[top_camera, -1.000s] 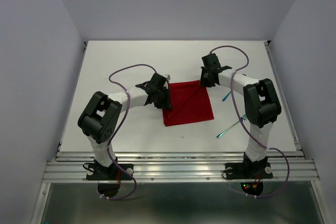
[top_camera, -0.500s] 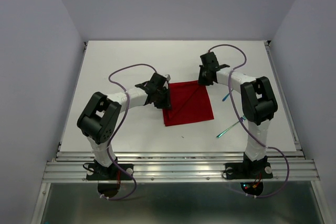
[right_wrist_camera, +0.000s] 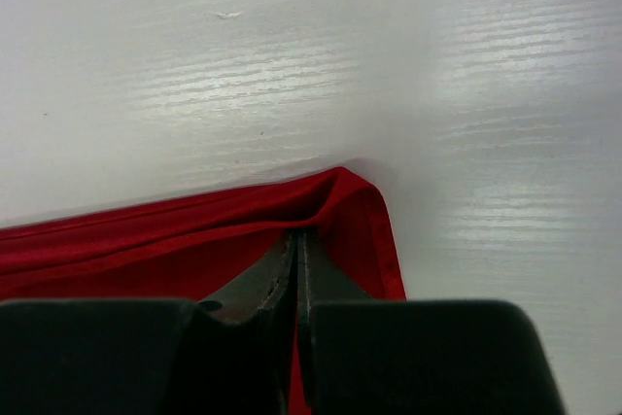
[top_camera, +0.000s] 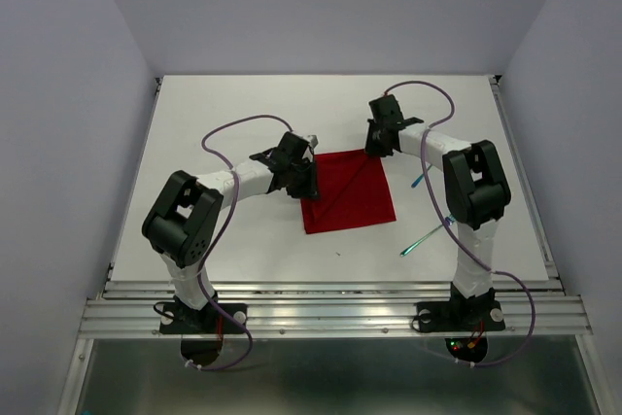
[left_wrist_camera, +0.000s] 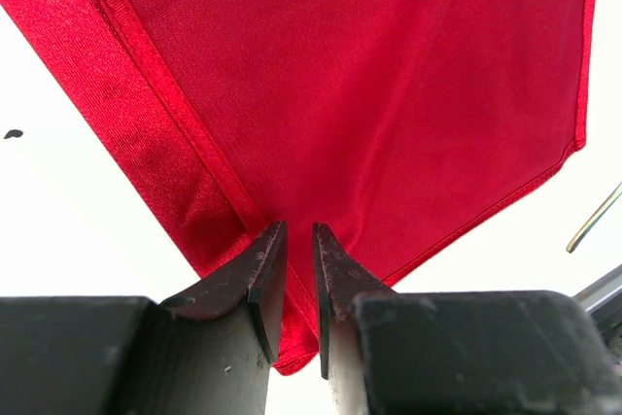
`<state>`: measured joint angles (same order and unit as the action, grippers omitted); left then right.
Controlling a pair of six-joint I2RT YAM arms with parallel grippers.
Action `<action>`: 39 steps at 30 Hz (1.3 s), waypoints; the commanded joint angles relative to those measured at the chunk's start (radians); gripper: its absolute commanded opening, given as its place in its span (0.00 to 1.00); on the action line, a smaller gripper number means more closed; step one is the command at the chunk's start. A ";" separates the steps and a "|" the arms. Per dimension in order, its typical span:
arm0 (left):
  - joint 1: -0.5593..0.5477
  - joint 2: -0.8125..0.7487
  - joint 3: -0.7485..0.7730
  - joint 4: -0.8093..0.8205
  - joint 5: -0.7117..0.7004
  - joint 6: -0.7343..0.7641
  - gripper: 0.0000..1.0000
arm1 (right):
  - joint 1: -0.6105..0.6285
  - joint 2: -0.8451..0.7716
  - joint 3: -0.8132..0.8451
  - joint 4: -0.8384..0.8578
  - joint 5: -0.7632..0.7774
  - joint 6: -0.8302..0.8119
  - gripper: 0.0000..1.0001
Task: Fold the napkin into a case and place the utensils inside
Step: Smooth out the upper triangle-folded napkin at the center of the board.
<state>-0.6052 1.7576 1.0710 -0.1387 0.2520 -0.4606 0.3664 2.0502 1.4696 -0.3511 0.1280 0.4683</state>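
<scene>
The red napkin (top_camera: 348,191) lies flat on the white table (top_camera: 233,114), about midway between the two arms, with a diagonal crease running across it. It is a roughly square sheet, not yet a narrow pocket.

The left pincer (top_camera: 303,177) sits at the napkin's left edge. In the left wrist view its jaws stand narrow, the left pincer (left_wrist_camera: 296,240) slightly open above the cloth just inside the doubled hem. Red fabric shows in the thin slot between the tips, and soft creases in the napkin (left_wrist_camera: 369,94) run toward that point.

The right pincer (top_camera: 374,148) is at the far right corner of the cloth. Seen from its own wrist, the right pincer (right_wrist_camera: 296,240) is pressed fully together on that corner, and the napkin (right_wrist_camera: 194,230) rises there in a small rounded hump off the table (right_wrist_camera: 389,46).

A teal-handled utensil (top_camera: 425,235) lies on the table to the right of the napkin, apart from it, beside the right arm. A second slim teal piece (top_camera: 419,180) shows farther back, partly hidden by the arm — too small to tell which utensil it is.
</scene>
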 commanded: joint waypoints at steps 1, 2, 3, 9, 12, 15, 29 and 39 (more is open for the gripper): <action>-0.002 0.009 0.027 0.010 -0.013 0.034 0.28 | -0.003 0.011 0.041 0.008 0.022 0.015 0.06; -0.001 0.016 0.032 0.008 -0.020 0.036 0.28 | -0.003 0.004 0.040 0.003 0.025 0.019 0.06; -0.002 0.019 0.035 0.008 -0.022 0.037 0.28 | -0.003 -0.002 0.034 0.003 0.025 0.021 0.06; -0.001 0.026 0.063 -0.004 -0.049 0.046 0.28 | -0.003 -0.085 -0.009 0.026 -0.013 0.010 0.07; -0.001 0.034 0.082 -0.012 -0.063 0.050 0.28 | -0.003 -0.111 -0.038 0.037 -0.030 0.013 0.08; -0.001 0.057 0.107 -0.019 -0.074 0.057 0.28 | -0.003 -0.134 -0.054 0.041 -0.034 0.015 0.09; 0.012 0.076 0.176 -0.055 -0.085 0.068 0.28 | -0.003 -0.068 0.011 0.040 -0.013 0.009 0.10; -0.004 -0.059 0.072 -0.058 -0.002 0.034 0.28 | -0.003 0.007 0.040 0.024 0.064 0.004 0.09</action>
<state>-0.5964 1.8061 1.1851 -0.1917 0.2123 -0.4202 0.3664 2.0480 1.4769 -0.3367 0.1333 0.4747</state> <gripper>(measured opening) 0.279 0.098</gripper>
